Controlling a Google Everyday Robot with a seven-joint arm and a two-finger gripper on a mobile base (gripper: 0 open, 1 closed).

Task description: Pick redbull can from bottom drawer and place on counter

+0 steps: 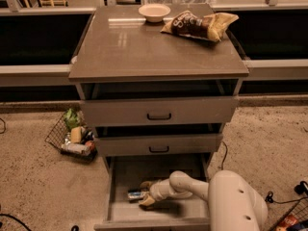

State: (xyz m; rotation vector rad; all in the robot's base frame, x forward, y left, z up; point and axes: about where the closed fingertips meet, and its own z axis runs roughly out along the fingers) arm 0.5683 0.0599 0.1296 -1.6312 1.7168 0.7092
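Note:
The redbull can (135,195) lies on its side on the floor of the open bottom drawer (130,174), left of centre. My gripper (146,193) reaches down into the drawer from the right on the white arm (231,196), with one finger above the can's right end and one below it. The counter (144,47) is the glossy grey-brown top of the cabinet, above the two upper drawers.
A white bowl (154,12) and a brown-and-yellow chip bag (199,25) sit at the back of the counter. A wire basket (72,137) of items stands on the floor left of the cabinet. Cables (288,196) lie at the right.

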